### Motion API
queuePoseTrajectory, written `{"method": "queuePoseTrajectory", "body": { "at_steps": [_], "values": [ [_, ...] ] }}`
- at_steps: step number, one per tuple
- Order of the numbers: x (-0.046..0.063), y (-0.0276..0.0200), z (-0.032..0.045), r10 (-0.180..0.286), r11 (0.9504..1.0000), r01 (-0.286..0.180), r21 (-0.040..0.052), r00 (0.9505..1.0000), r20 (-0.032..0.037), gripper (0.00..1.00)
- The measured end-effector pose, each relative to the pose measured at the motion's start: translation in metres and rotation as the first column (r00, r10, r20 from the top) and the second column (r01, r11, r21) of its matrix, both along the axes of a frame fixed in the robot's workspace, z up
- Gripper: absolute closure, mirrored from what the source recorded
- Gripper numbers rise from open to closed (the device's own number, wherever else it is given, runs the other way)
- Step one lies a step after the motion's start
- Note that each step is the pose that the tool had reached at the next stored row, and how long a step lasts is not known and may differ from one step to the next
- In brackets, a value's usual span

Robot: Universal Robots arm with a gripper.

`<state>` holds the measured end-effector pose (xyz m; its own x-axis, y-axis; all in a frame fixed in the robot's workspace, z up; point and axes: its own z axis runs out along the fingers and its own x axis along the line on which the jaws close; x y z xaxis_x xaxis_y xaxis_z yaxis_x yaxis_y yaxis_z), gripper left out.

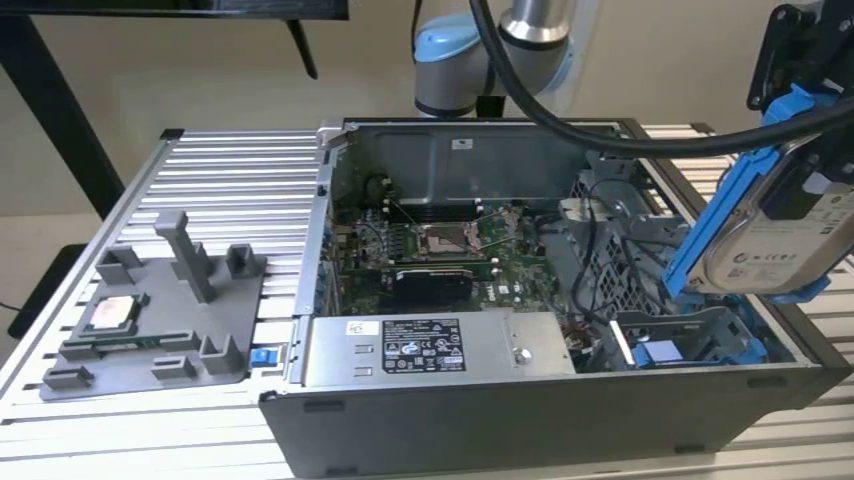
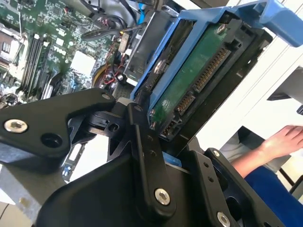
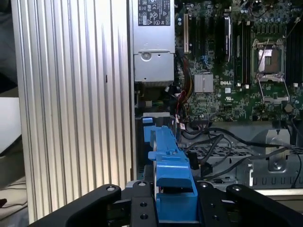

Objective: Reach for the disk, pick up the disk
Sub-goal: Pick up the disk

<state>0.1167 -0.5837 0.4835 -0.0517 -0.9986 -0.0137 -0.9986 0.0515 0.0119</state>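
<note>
The jaws are pinched onto the blue rails of the disk [image 1: 781, 235], which hangs tilted in the air above the computer case [image 1: 534, 400], over the case's end at the exterior view's right, clear of the drive bay [image 1: 694, 340] below it. The gripper [image 1: 801, 60] holds it from above in the exterior view, the white label facing the camera. In the second wrist view the disk [image 2: 199, 80] shows its green circuit board and connector, with the black fingers [image 2: 147, 156] clamped against its blue frame; in the first wrist view the blue rail [image 3: 173, 184] sits between the gripper's black links. The case lies open on a ribbed metal table [image 1: 214, 190], its motherboard [image 1: 441, 240] and power supply [image 1: 427, 345] exposed. A grey holder [image 1: 147, 330] with a small chip [image 1: 110, 313] rests near the table's edge at the exterior view's left. A person's hand [image 2: 284, 139] appears in the second wrist view.
</note>
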Motion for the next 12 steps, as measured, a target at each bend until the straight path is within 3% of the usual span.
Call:
{"method": "queuePoseTrajectory", "body": {
  "at_steps": [5,12],
  "values": [
    [-0.0060,-0.0001,-0.0005,0.000,1.0000,0.000,0.0004,1.0000,0.0001,1.00],
    [-0.0060,0.0000,-0.0005,0.012,0.9999,-0.012,0.0000,0.9999,0.0003,1.00]
  ]
}}
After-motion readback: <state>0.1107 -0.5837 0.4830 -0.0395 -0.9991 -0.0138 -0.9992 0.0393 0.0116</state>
